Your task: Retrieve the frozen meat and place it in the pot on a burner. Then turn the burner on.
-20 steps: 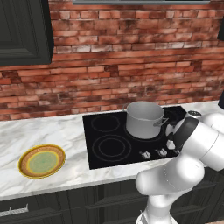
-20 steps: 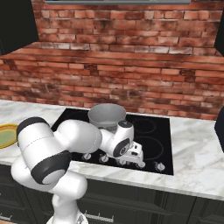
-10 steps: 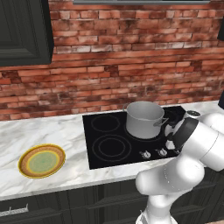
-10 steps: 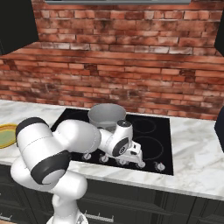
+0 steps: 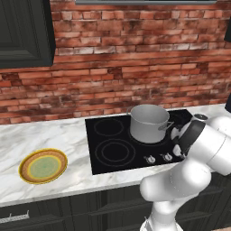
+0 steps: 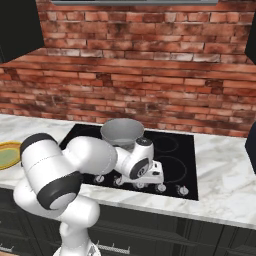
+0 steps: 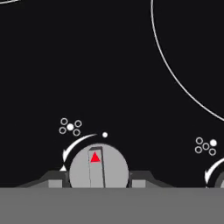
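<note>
The silver-grey pot (image 5: 149,122) (image 6: 121,132) stands on the cooktop's centre burner. Its visible inside is plain grey, and the frozen meat is out of view. My gripper (image 6: 150,175) (image 7: 97,181) is down at the cooktop's front edge, just in front of the pot. In the hand view a round grey burner knob (image 7: 99,168) with a red triangle pointing up sits between my two fingers (image 7: 54,181), which press against its sides. My forearm hides the hand in the left base view.
The black cooktop (image 5: 113,153) (image 6: 180,150) has more knobs (image 5: 148,159) (image 6: 182,190) along its front edge. A yellow-rimmed green plate (image 5: 43,165) (image 6: 7,155) lies on the marble counter to the left. A brick wall stands behind, and dark cabinets hang above.
The hand has turned about its axis at the knob; the pot, the plate and the base have not moved.
</note>
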### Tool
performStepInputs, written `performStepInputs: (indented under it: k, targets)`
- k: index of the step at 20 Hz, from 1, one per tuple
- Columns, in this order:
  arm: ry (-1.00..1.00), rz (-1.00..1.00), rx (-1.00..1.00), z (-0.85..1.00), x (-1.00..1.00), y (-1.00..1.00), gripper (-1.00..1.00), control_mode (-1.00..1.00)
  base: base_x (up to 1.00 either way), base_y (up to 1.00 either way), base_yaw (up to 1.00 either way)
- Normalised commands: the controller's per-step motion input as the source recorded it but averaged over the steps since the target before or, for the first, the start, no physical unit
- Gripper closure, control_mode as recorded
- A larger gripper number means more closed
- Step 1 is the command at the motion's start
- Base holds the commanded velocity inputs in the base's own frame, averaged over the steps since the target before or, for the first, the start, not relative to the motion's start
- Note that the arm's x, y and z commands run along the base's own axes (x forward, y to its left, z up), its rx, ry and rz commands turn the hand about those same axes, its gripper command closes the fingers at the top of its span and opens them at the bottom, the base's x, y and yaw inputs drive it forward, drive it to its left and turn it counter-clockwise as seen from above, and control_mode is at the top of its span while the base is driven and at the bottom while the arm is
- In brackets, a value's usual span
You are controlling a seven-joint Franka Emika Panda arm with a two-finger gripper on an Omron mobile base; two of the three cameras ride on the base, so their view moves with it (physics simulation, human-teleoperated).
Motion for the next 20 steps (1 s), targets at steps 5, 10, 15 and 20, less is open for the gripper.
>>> performStepInputs:
  k: [5, 10, 15, 20]
  targets:
    - [0.00, 0.37, 0.00, -0.14, 0.00, 0.00, 1.00, -1.00, 0.00, 0.00, 0.00]
    - [0.00, 0.40, 0.00, -0.15, 0.00, 0.00, 1.00, -1.00, 0.00, 0.00, 0.00]
    - [0.00, 0.30, 0.00, -0.07, 0.00, 0.03, 1.00, -1.00, 0.00, 0.00, 0.00]
    - [0.00, 0.17, 0.00, 0.00, 0.00, 0.07, 1.00, -1.00, 0.00, 0.00, 0.00]
